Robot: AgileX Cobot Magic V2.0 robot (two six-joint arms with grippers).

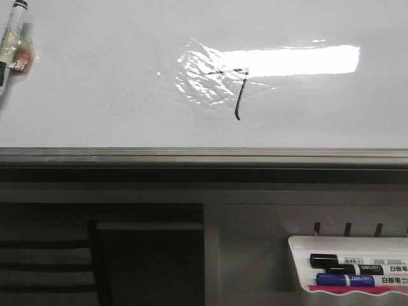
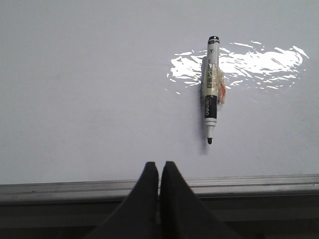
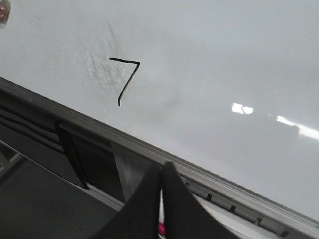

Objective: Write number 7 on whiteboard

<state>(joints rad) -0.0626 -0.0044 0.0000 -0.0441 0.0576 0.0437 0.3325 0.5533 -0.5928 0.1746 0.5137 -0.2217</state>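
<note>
Front view: the 7 (image 1: 233, 89) sits mid-whiteboard (image 1: 95, 89) on the wrinkled glare patch; a marker (image 1: 11, 38) lies at the far left edge, no gripper in sight.

Left wrist view: the left gripper (image 2: 159, 172) is closed and empty (fingers together), over the rail (image 2: 60, 189), the marker (image 2: 211, 92) beyond it.

Right wrist view: the right gripper (image 3: 162, 172), fingers pressed together, hangs off the board, well apart from the 7 (image 3: 125, 79).

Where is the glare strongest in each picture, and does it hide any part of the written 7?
Front view: a bright rectangular glare on the whiteboard touches the top stroke of the number 7 but doesn't hide it. Left wrist view: wrinkled glare sits behind the marker. Right wrist view: only small reflections, so the 7 reads clearly.
</note>
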